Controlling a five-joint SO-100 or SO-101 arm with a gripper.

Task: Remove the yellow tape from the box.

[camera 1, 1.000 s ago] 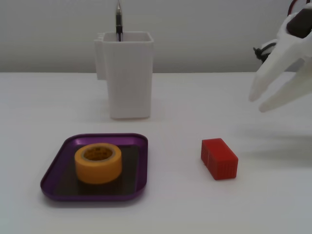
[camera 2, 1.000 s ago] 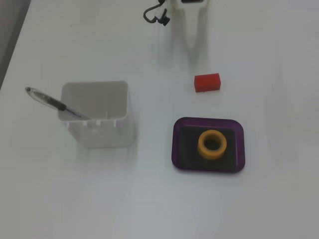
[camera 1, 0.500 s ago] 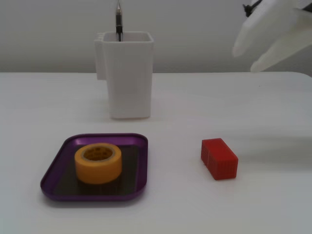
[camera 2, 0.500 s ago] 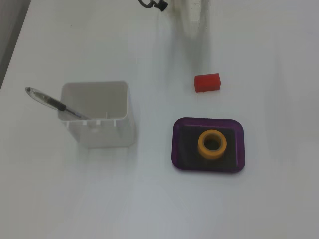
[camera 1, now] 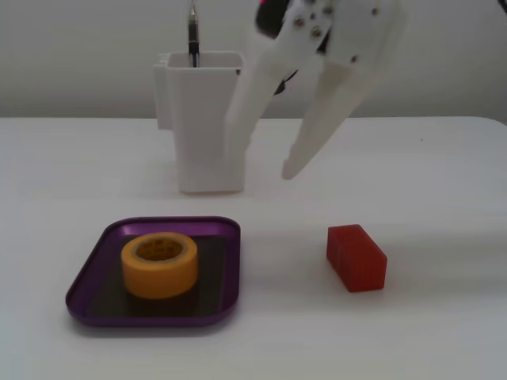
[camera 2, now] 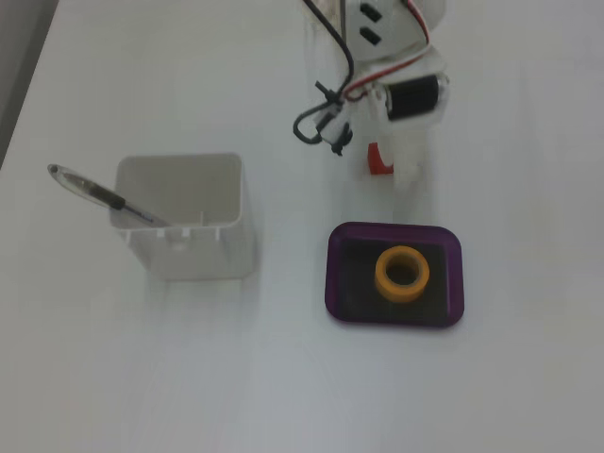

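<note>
The yellow tape [camera 1: 158, 273] lies flat as a ring in the box [camera 1: 150, 320], a shallow purple tray at the front left. From above, the tape [camera 2: 382, 275] sits in the middle of the box [camera 2: 336, 274]. My white gripper [camera 1: 261, 172] hangs open in the air behind and to the right of the box, fingers pointing down and spread wide, holding nothing. In the view from above, the gripper [camera 2: 382, 172] is just past the box's far edge, over the red block.
A tall white container [camera 1: 202, 127] with a pen [camera 1: 192, 32] stands behind the box; from above the container [camera 2: 189, 255] is left of it. A red ribbed block [camera 1: 356, 257] lies to the right, mostly covered by the arm from above [camera 2: 376, 162].
The arm has swung in from the far right edge toward the middle of the table, now hovering over the red block near the box. Tape, box and block have not moved.
</note>
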